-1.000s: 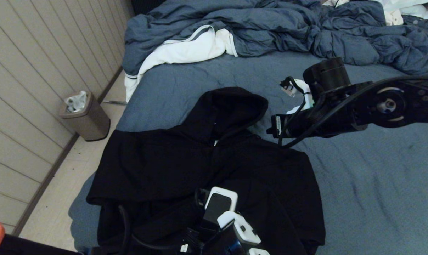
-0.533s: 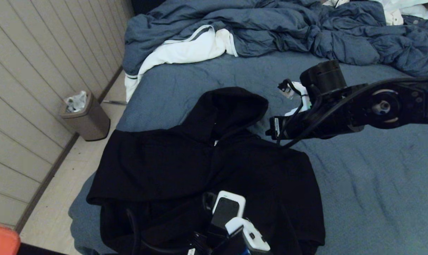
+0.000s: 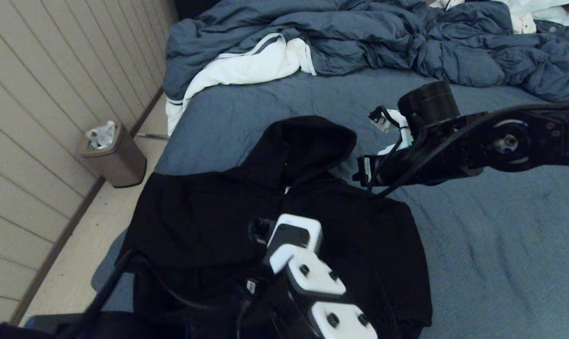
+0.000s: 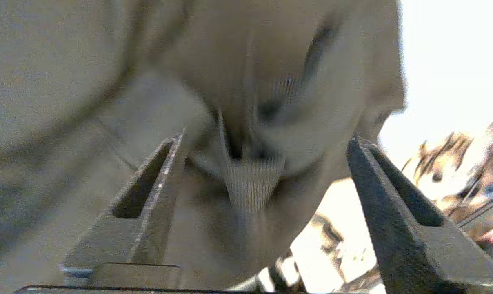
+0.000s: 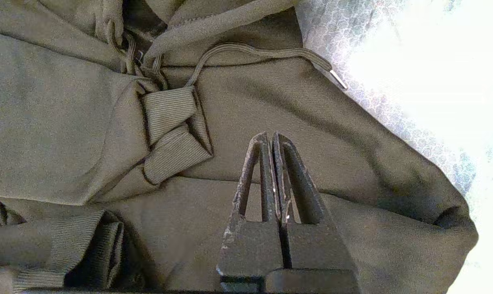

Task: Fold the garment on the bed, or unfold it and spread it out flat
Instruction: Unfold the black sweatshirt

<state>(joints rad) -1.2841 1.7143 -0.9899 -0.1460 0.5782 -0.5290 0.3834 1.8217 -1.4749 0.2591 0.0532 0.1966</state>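
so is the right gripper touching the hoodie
Apart. The right wrist view shows the shut right gripper hovering above the hoodie, with no fabric between its fingers.

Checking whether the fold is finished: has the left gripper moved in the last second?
Yes. The left gripper has moved up the garment toward its hood, and its fingers now stand apart.

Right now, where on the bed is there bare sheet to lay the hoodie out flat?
Bare sheet of the bed lies right of the hoodie, below the right arm. A narrower strip runs between the hood and the duvet. It is crowded at the head end: duvet and white cloth. The hoodie's left side lies close to the bed edge.
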